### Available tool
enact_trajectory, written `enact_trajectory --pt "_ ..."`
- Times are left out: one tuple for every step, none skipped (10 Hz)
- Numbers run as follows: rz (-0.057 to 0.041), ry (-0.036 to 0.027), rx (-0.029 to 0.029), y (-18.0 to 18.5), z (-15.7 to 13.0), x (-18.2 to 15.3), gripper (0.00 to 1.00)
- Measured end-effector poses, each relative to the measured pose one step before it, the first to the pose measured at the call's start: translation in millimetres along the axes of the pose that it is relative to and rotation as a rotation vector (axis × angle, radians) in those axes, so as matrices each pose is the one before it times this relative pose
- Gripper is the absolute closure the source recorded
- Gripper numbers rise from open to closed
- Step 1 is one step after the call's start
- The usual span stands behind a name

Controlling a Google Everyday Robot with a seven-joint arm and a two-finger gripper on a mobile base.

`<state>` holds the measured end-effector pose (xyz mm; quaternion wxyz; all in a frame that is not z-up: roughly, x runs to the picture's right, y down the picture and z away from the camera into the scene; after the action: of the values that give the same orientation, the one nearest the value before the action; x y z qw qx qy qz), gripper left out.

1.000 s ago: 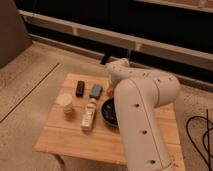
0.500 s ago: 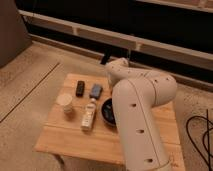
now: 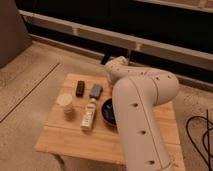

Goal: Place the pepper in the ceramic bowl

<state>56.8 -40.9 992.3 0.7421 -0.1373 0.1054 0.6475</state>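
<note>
Glossy round bowl (image 3: 106, 112), tool hidden behind smooth arm (image 3: 142, 105)

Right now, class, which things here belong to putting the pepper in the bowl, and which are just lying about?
For the job: bowl, partly behind the arm; pepper and pincer, both hidden from view.
Lying about: cup; bottle on its side; black block; blue-grey block.

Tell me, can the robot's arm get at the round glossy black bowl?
Probably yes: the bowl sits right beside the white arm, its visible rim uncovered, though the hand is hidden behind the arm.
</note>
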Motion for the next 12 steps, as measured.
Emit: enact_trajectory --pt "-0.01654 -0.04019 -0.00172 2.39 -17.13 -6.39 1.0" --pt "-0.00983 -0.02361 -0.01059 4.75 -11.96 -1.35 1.0" --pt "-0.00255 -0.01902 -0.01964 6.93 -11.42 1.22 1.0" --pt "0.01287 -0.00768 -0.02786 9.2 -7.55 6.51 1.0" --pt "0.0158 0.0046 -0.01651 6.02 -1.69 9.03 1.0" --pt "0.02268 0.00783 -0.01633 8.24 -2.07 14.08 1.0" --pt "0.00997 0.00642 0.00341 2.98 -2.48 12.22 1.0" --pt "0.00691 0.00327 0.00762 0.07 -4.18 10.18 1.0" --pt "0.00518 -0.00102 0.00757 0.14 -7.04 9.16 1.0" --pt "0.00188 -0.00497 0.00192 2.11 -7.11 5.43 1.0" --pt "-0.00264 -0.01298 -0.00066 3.92 -12.04 5.05 1.0" --pt "-0.00705 -0.01315 -0.00576 5.1 -11.37 4.65 1.0"
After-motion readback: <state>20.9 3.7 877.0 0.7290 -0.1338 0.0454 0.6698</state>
